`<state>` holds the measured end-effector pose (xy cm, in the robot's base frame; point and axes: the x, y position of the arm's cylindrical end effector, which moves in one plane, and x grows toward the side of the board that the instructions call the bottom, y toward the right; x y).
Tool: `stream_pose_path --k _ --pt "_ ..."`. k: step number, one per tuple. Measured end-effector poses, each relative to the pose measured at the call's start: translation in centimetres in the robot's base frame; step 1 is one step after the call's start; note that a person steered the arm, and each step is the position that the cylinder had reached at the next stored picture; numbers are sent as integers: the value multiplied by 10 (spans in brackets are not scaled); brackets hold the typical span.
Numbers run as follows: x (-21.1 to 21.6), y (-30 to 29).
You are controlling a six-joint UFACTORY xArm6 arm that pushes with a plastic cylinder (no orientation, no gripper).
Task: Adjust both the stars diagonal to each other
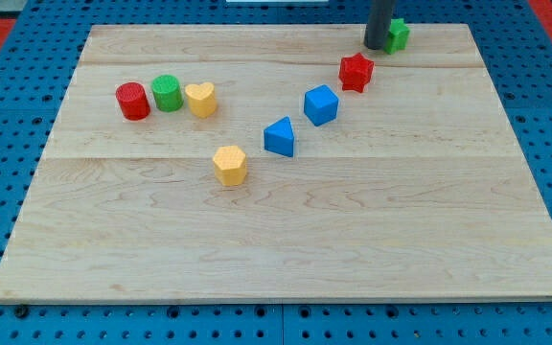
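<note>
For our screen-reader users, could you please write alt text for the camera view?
My tip touches the green star at the board's top, red star diagonally below-left. Blue and yellow blocks continue that diagonal; three more sit at left.

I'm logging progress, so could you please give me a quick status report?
My tip at the view's top, touching green star on its left. Red star just below-left, apart. Blue cube beyond it; nothing between the stars.
</note>
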<state>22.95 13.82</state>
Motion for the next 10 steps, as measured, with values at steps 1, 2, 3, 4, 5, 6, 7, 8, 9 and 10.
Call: stream_pose_path --k 1,2,3,4,5,6,7,8,9,10 --pt "3 18" --pt "4 31" --pt "58 32" --pt "125 31" --pt "127 -47" --pt "94 -58" --pt "73 -58" --pt "70 -37" --pt "69 -36" --pt "57 -36"
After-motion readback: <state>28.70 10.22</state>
